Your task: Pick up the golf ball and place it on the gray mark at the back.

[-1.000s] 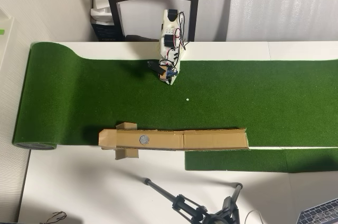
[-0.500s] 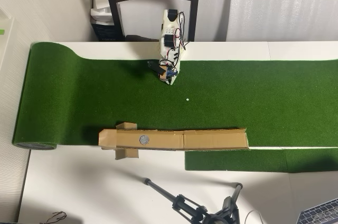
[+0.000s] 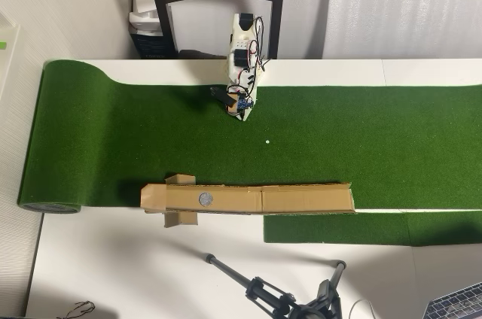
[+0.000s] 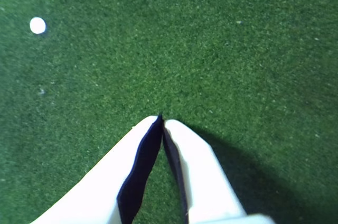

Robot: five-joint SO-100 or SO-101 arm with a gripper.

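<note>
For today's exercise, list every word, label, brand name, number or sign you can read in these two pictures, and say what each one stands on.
No text can be read in either view.
The gray mark on the cardboard strip: any print on it is too small to tell.
The green turf, the white dot and the arm in the overhead view: no lettering shows.
The laptop corner: keys too small to read.

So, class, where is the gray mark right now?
In the overhead view the gray mark lies on the left half of the brown cardboard strip, along the green turf's lower edge.
</note>
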